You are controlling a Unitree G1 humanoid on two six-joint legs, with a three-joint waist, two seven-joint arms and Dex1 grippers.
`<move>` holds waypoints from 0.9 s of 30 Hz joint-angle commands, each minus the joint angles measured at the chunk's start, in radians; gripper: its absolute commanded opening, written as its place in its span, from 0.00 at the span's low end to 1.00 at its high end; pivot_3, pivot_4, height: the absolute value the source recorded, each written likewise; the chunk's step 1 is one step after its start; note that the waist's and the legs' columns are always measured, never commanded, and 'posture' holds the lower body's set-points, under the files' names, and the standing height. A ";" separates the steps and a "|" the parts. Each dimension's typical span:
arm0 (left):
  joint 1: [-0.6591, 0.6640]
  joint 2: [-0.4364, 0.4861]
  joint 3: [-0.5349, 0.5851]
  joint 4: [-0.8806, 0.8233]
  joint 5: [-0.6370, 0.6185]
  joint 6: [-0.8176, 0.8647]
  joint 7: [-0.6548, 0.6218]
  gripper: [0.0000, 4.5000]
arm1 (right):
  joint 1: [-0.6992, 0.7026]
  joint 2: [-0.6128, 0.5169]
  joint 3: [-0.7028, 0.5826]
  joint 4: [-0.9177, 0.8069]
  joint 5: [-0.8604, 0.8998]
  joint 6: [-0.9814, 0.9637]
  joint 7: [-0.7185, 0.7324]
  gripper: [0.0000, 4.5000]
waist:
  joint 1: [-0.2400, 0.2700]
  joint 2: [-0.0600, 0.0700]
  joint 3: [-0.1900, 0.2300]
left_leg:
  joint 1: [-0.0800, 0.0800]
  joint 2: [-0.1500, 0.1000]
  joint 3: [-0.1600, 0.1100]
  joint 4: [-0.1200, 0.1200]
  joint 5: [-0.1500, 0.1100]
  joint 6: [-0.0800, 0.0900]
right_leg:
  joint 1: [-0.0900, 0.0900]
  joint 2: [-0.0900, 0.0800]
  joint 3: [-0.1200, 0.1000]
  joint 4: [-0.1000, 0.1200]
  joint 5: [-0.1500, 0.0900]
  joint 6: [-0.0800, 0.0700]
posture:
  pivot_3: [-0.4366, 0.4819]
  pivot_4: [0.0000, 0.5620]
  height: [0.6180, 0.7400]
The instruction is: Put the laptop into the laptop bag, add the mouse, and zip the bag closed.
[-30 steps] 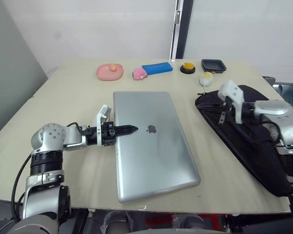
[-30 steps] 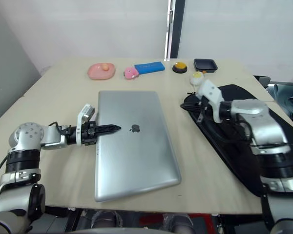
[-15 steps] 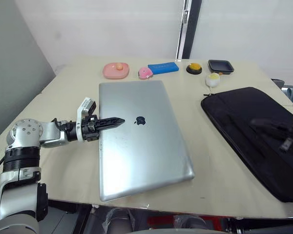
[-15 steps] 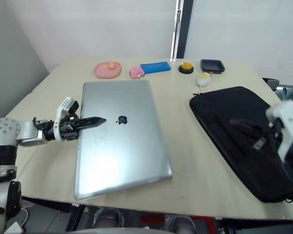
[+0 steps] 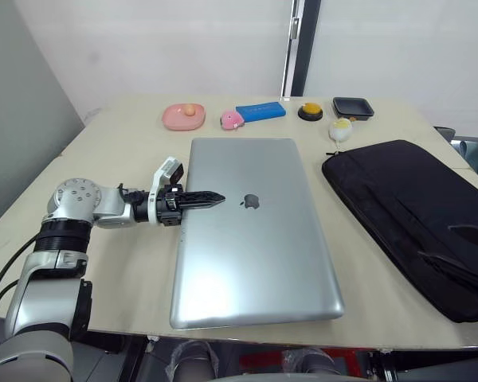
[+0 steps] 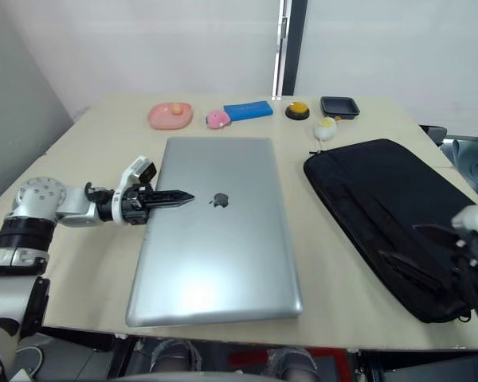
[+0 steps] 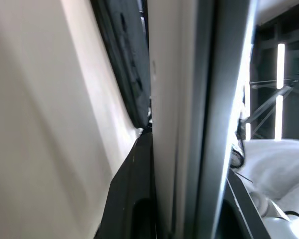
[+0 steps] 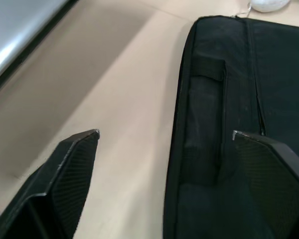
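Left eye view shows our left gripper (image 5: pixel 217 197) pinching the left edge of the laptop (image 5: pixel 255 231), one black finger lying on its silver lid near the logo. In the left wrist view the edge of the laptop sits between the two fingers. The laptop is held up over the middle of the table (image 5: pixel 119 135). The bag (image 5: pixel 410 215) lies flat to the right of it, apart from it. In the right wrist view our right gripper (image 8: pixel 164 137) is spread wide above the near left part of the bag. The mouse (image 5: pixel 339 129) rests just beyond the far corner of the bag.
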 commanded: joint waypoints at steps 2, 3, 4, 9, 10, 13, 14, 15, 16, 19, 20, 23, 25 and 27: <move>-0.041 -0.037 0.068 -0.004 -0.019 0.005 -0.034 0.08 | -0.193 -0.072 0.273 0.093 -0.098 -0.026 -0.138 1.00 | -0.002 0.000 0.000 | 0.000 0.000 0.000 0.001 0.001 0.000 | 0.000 0.000 0.000 0.001 0.000 0.001 | 0.48 0.27 1.00; -0.039 -0.043 0.078 -0.005 -0.016 0.005 -0.030 0.08 | -0.243 -0.075 0.332 0.117 -0.119 -0.031 -0.160 1.00 | -0.001 0.001 0.000 | 0.000 0.000 0.000 0.001 0.001 -0.001 | 0.000 0.000 0.000 0.001 0.000 0.001 | 0.48 0.27 1.00; -0.034 -0.049 0.087 -0.009 -0.016 0.004 -0.025 0.08 | -0.288 -0.075 0.393 0.140 -0.147 -0.046 -0.178 1.00 | 0.000 0.001 0.001 | 0.000 0.000 0.000 0.001 0.001 -0.002 | 0.000 0.000 0.000 0.001 0.001 0.001 | 0.48 0.27 1.00; 0.021 -0.064 0.119 -0.051 -0.006 0.004 0.009 0.08 | -0.388 -0.059 0.596 0.213 -0.260 -0.128 -0.210 1.00 | 0.003 0.001 0.001 | -0.002 0.000 -0.001 0.001 0.003 0.001 | -0.001 0.000 -0.001 0.001 0.001 0.001 | 0.48 0.27 1.00; 0.033 -0.066 0.129 -0.059 -0.009 0.005 0.018 0.08 | -0.393 -0.058 0.627 0.243 -0.295 -0.157 -0.218 1.00 | 0.004 0.001 0.000 | -0.002 0.000 -0.002 0.001 0.004 0.001 | 0.000 0.000 -0.001 0.001 0.001 0.001 | 0.48 0.27 1.00; 0.056 -0.071 0.155 -0.075 -0.029 0.005 0.042 0.08 | -0.408 -0.051 0.679 0.314 -0.356 -0.216 -0.224 1.00 | 0.008 0.001 0.001 | -0.003 0.000 -0.003 0.001 0.004 0.001 | 0.000 0.000 -0.002 0.000 0.001 0.001 | 0.48 0.27 1.00; 0.061 -0.072 0.162 -0.081 -0.034 0.005 0.050 0.08 | -0.410 -0.049 0.686 0.327 -0.364 -0.228 -0.219 1.00 | 0.009 0.001 0.001 | -0.004 0.000 -0.003 0.002 0.004 0.001 | 0.000 0.000 -0.003 0.000 0.001 0.001 | 0.48 0.27 1.00; 0.064 -0.071 0.167 -0.085 -0.038 0.005 0.058 0.08 | -0.413 -0.046 0.690 0.335 -0.370 -0.237 -0.214 1.00 | 0.009 0.001 0.001 | -0.003 0.000 -0.003 0.002 0.004 0.001 | 0.000 0.000 -0.003 0.001 0.001 0.001 | 0.48 0.27 1.00; 0.067 -0.071 0.172 -0.087 -0.041 0.005 0.065 0.08 | -0.415 -0.044 0.692 0.344 -0.374 -0.245 -0.209 1.00 | 0.009 0.001 0.001 | -0.003 0.000 -0.003 0.002 0.004 0.001 | 0.000 0.000 -0.003 0.001 0.001 0.001 | 0.48 0.27 1.00; 0.075 -0.073 0.182 -0.094 -0.043 0.005 0.082 0.08 | -0.418 -0.038 0.701 0.374 -0.390 -0.273 -0.198 1.00 | 0.006 0.001 0.001 | -0.003 0.000 -0.004 0.005 0.003 0.000 | 0.000 0.000 -0.002 0.004 0.001 0.001 | 0.48 0.27 1.00; 0.075 -0.074 0.184 -0.093 -0.042 0.005 0.087 0.08 | -0.422 -0.035 0.707 0.385 -0.397 -0.284 -0.196 1.00 | 0.006 0.001 0.001 | -0.003 0.000 -0.004 0.006 0.003 0.000 | 0.000 0.000 -0.002 0.005 0.001 0.001 | 0.48 0.27 1.00; 0.078 -0.077 0.194 -0.094 -0.040 0.005 0.096 0.08 | -0.434 -0.023 0.720 0.415 -0.410 -0.302 -0.190 1.00 | 0.003 0.001 0.001 | -0.003 0.000 -0.004 0.008 0.002 0.000 | 0.000 0.000 -0.002 0.007 0.001 0.000 | 0.48 0.27 1.00; 0.081 -0.078 0.199 -0.097 -0.042 0.005 0.103 0.08 | -0.441 -0.016 0.721 0.431 -0.417 -0.306 -0.187 1.00 | 0.003 0.001 0.001 | -0.003 0.000 -0.004 0.009 0.002 0.000 | 0.000 0.000 -0.001 0.008 0.001 0.000 | 0.48 0.27 1.00; 0.083 -0.080 0.203 -0.101 -0.039 0.005 0.111 0.08 | -0.443 -0.015 0.730 0.445 -0.431 -0.320 -0.179 1.00 | 0.002 0.001 0.001 | -0.003 0.000 -0.004 0.009 0.002 0.000 | 0.000 0.000 -0.001 0.009 0.001 0.000 | 0.48 0.27 1.00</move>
